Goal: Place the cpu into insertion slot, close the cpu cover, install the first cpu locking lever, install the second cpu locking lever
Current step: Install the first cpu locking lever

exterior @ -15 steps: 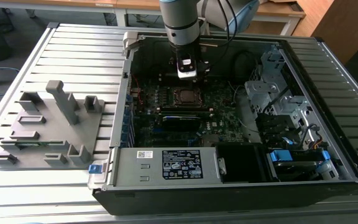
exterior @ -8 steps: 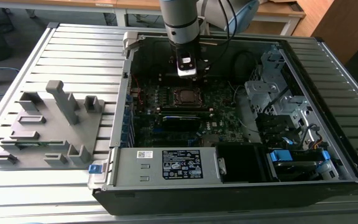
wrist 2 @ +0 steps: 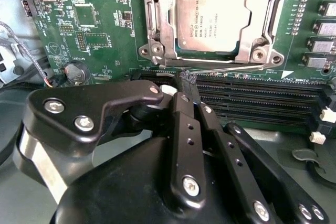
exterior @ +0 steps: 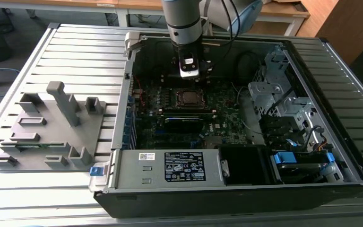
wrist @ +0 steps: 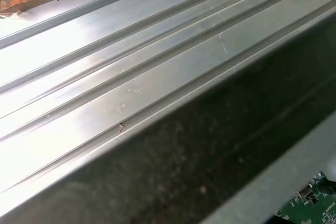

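Observation:
The cpu (wrist 2: 212,17), a dull silver square chip, lies flat in the insertion slot (exterior: 188,98) on the green motherboard. The cpu cover (wrist 2: 157,22), a silvery frame, lies down around the chip's edges. A thin wire locking lever (wrist 2: 231,68) runs along the socket's side nearest the memory slots. My gripper (wrist 2: 188,80) is shut, its black fingertips (wrist 2: 184,95) together at the end of that lever wire. In the exterior view the gripper (exterior: 189,73) hangs inside the open computer case, just beyond the socket.
Black memory slots (wrist 2: 252,90) lie beside the socket, with a coin battery (wrist 2: 76,72) further along the board. The case holds a labelled power supply (exterior: 185,168) and drive bays (exterior: 282,104). A grey fixture (exterior: 49,127) stands at the exterior view's left on the ribbed metal table (wrist: 131,77).

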Controlling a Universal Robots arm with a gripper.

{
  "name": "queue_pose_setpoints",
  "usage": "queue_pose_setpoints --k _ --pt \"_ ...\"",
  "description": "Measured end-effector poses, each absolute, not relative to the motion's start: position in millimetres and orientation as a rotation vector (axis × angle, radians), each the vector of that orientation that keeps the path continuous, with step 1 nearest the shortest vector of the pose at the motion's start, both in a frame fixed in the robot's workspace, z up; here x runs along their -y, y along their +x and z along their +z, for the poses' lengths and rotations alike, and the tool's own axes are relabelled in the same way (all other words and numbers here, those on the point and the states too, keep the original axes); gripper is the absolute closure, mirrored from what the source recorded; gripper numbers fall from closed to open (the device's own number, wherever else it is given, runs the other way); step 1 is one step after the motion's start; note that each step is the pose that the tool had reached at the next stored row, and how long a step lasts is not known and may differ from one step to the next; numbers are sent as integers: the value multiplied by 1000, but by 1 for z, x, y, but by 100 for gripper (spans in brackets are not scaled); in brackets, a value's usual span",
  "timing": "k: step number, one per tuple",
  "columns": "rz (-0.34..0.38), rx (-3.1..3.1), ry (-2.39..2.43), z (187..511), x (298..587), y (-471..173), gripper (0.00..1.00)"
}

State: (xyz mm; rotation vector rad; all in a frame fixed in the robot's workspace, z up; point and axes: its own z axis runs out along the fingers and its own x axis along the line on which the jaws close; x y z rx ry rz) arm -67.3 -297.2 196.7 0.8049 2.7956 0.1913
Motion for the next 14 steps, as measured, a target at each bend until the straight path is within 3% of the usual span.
queue_pose_setpoints --k 14 --pt "183 -2795 804 192 299 -67 89"
